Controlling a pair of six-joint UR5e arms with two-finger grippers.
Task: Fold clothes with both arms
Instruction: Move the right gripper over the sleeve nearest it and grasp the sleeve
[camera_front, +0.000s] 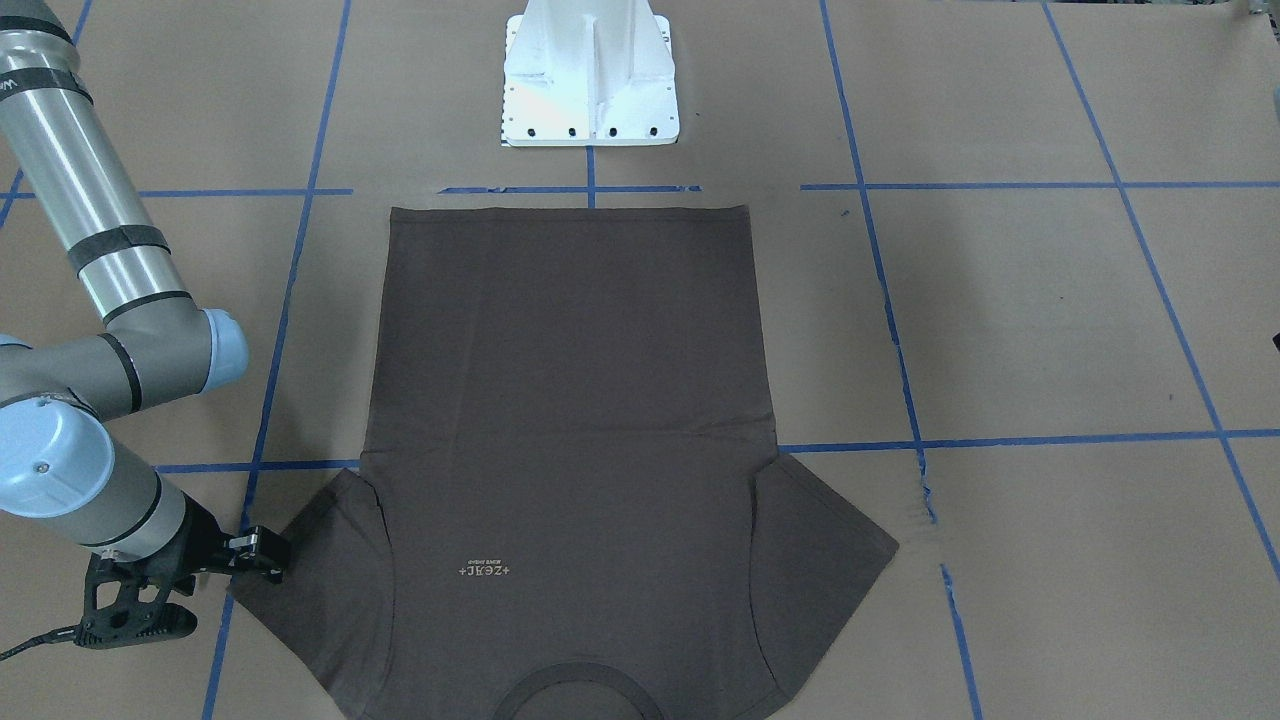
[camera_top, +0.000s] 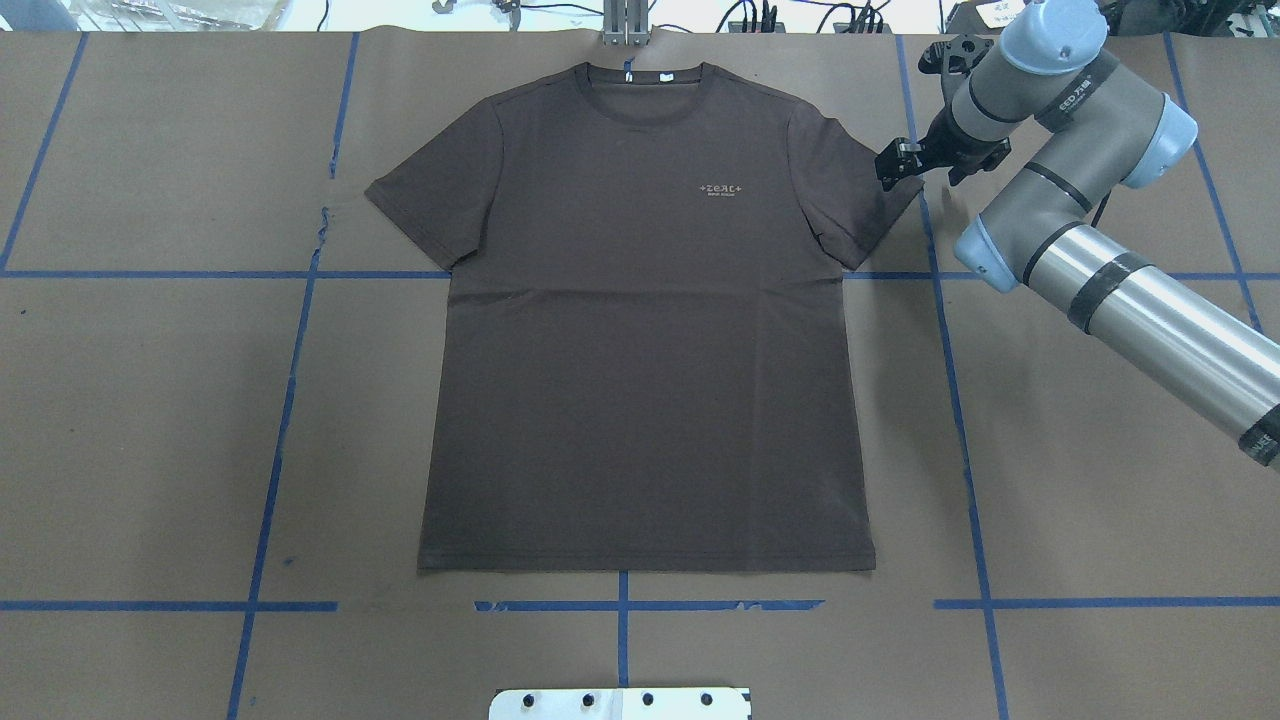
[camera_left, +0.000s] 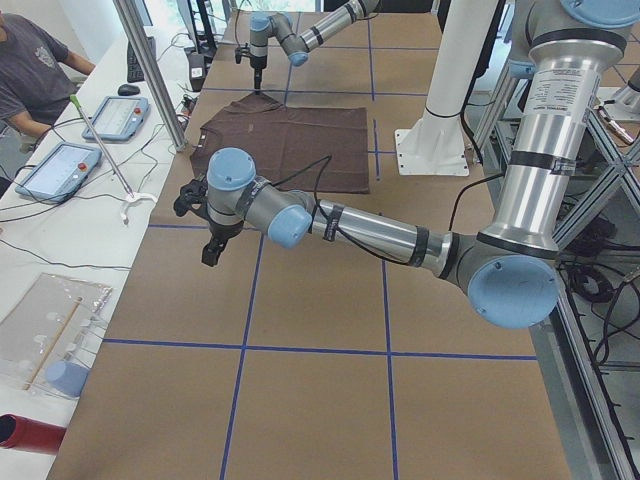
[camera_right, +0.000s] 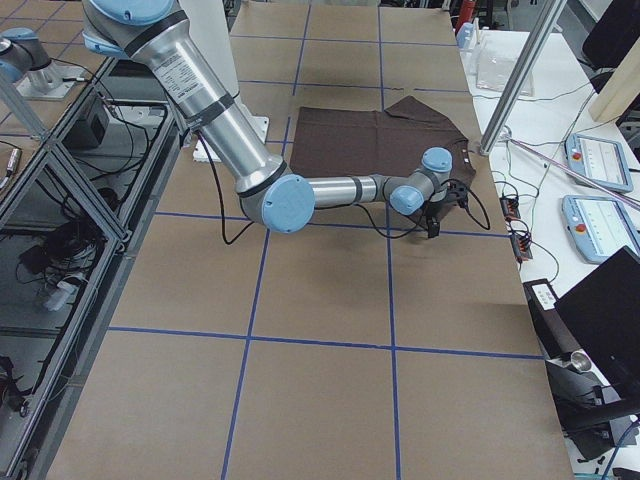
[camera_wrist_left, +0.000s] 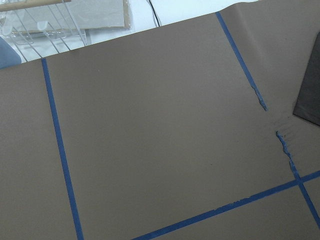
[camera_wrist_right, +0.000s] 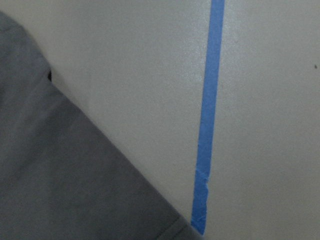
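The dark brown-grey T-shirt (camera_top: 640, 330) lies flat on the brown paper, collar on the far side and hem towards the base. Its pale logo (camera_front: 484, 571) shows on the chest. My right gripper (camera_top: 897, 162) points down at the outer tip of the shirt's right-hand sleeve (camera_top: 860, 190). It also shows in the front view (camera_front: 265, 556); the jaws look open, and the sleeve lies flat. My left gripper (camera_left: 212, 250) shows only in the left side view, hovering above bare paper clear of the shirt; I cannot tell whether it is open. The left wrist view catches a sleeve corner (camera_wrist_left: 309, 100).
The white pedestal base (camera_front: 590, 80) stands just beyond the hem. Blue tape lines (camera_top: 290, 400) grid the paper. A side bench with tablets (camera_left: 55, 165) and a metal pole (camera_left: 150, 70) runs along the far table edge, where a person sits.
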